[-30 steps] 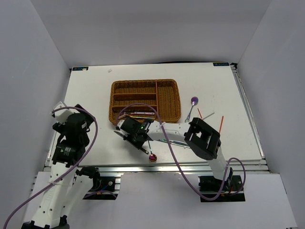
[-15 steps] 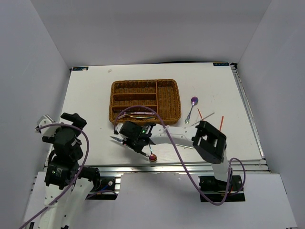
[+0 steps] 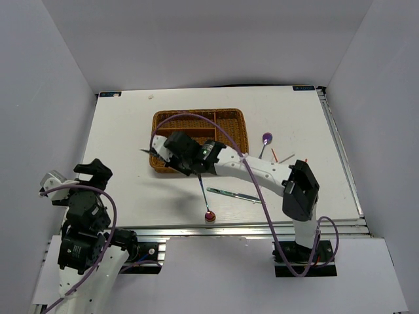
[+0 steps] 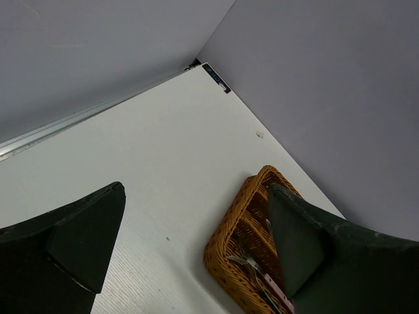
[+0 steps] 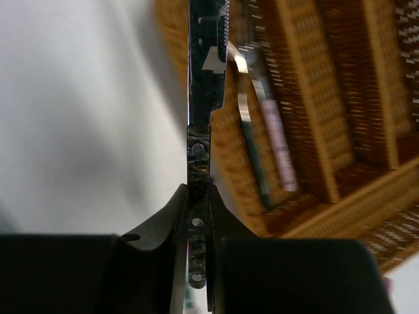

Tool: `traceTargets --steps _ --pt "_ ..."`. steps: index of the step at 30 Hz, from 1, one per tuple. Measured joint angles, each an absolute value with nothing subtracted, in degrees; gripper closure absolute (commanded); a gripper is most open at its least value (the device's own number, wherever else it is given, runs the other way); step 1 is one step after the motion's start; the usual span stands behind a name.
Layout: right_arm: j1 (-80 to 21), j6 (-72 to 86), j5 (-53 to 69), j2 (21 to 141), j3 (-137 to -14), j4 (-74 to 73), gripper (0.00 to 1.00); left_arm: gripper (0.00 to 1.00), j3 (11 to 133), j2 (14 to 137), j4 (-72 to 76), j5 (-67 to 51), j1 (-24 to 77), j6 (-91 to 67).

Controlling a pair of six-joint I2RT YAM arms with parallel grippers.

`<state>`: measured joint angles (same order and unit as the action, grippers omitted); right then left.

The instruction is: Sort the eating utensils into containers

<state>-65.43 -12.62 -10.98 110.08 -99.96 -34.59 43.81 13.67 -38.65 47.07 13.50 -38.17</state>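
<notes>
Where the wicker tray (image 3: 196, 112) sits at the middle of the counter (image 3: 118, 131), the right arm stretches across from the right side and brings the right hand (image 5: 198, 193) to the tray's near left corner. That hand is clenched on the dark, riveted handle of a knife (image 5: 200, 147), one finger on each side of it. From above, the blade tip pokes out past the tray's left rim, over bare counter. The wrist view is blurred, and whether the knife touches the wicker cannot be told.

Inside the tray, the nearest long slot holds a few pieces of cutlery (image 5: 275, 140), one with a pinkish handle.

Near the front edge of the counter lies a spoon with a red bowl (image 3: 209, 216), its thin handle running toward the tray. Just right of that handle rests a slim iridescent utensil (image 3: 234, 194), too small to name. To the right of the tray lie a purple-bowled spoon (image 3: 266, 139), two red chopsticks (image 3: 274, 155) and a white chopstick (image 3: 287, 159).

The left hand (image 4: 195, 196) hangs at the near left corner, well apart from the tray, fingers spread wide and grasping nothing.
</notes>
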Motion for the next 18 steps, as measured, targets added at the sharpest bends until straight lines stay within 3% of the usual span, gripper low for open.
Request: traceTargets --steps 10,18 --pt "-51.1 -30.3 -12.3 118.3 -102.1 -31.9 1.00 0.02 43.6 13.9 -38.5 47.4 13.7 -38.2" --pt "-48.6 -39.4 -11.3 120.4 -102.1 -27.4 1.00 0.02 43.4 14.4 -38.3 46.7 13.7 -37.9"
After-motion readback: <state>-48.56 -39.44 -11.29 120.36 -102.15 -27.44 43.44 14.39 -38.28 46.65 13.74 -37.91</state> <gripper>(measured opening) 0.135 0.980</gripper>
